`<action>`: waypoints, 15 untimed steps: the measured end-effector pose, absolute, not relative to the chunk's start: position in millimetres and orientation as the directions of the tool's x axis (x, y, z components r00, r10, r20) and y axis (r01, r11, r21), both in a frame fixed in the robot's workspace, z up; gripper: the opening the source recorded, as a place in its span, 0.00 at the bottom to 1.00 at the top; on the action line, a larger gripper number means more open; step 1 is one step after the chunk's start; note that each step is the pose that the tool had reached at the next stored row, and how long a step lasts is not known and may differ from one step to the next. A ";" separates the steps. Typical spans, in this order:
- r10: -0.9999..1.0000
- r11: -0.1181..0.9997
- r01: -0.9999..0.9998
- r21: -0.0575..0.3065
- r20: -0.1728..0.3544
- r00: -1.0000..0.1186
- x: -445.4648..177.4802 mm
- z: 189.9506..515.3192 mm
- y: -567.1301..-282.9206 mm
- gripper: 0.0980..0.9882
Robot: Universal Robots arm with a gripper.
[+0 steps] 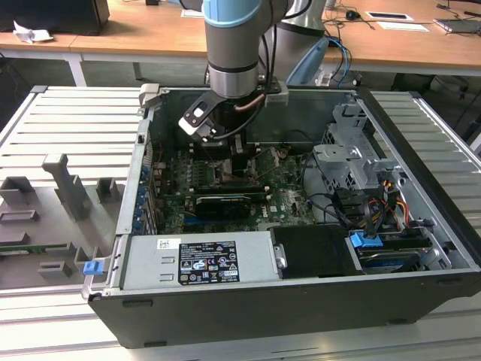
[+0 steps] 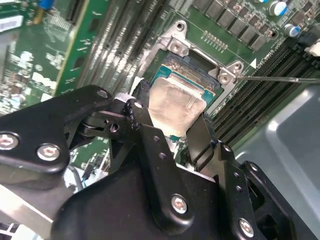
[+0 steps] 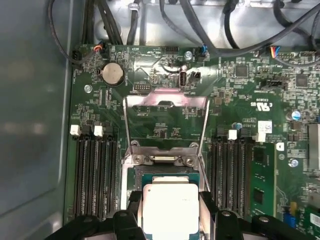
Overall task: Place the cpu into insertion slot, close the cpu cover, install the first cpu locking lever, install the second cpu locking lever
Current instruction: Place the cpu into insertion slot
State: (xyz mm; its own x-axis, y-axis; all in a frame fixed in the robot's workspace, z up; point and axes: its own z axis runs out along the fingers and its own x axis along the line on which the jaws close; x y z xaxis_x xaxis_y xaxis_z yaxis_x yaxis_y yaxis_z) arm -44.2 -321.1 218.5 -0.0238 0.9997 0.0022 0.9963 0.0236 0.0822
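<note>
Gripper [image 2: 170,116] clamped the cpu [image 3: 170,210] with its jaws set wide, with one matte black finger on each of two opposite edges. The chip's face was flat, pale, brushed metal with rounded corners, and a thin teal board edge showed around it. Directly beneath it lay the slot [image 2: 187,64], a dark square recess with a bright metal rim. I could not tell whether the chip was fully seated or just above the contacts. Placing looked close to done, though the grip was not released.

Just past the fingertips the cover [image 3: 145,100], a thin silvery frame with a big cut-out, stood swung open on its hinge, so closing was left to do. A thin wire rod [image 2: 280,78] beside the slot looked like an unlatched lever, so by my reading both lever steps were also left.

On either side of the gripper ran long black ribbed memory slots [image 3: 95,175], set in the glossy green board [image 3: 250,125].
</note>
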 end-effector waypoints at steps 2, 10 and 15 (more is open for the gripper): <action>1.000 0.016 0.997 0.081 0.002 -0.016 -44.1 215.3 -319.7 0.49; 1.000 -0.028 0.996 0.081 0.002 0.028 -44.5 209.6 -319.7 0.49; 1.000 -0.027 0.996 0.081 0.002 0.027 -44.8 205.8 -319.6 0.49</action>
State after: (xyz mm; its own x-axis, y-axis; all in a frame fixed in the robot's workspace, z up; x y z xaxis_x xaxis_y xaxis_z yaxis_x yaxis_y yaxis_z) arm -44.8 -319.6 205.8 0.0267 0.9996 0.0020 0.9963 -0.0268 0.0814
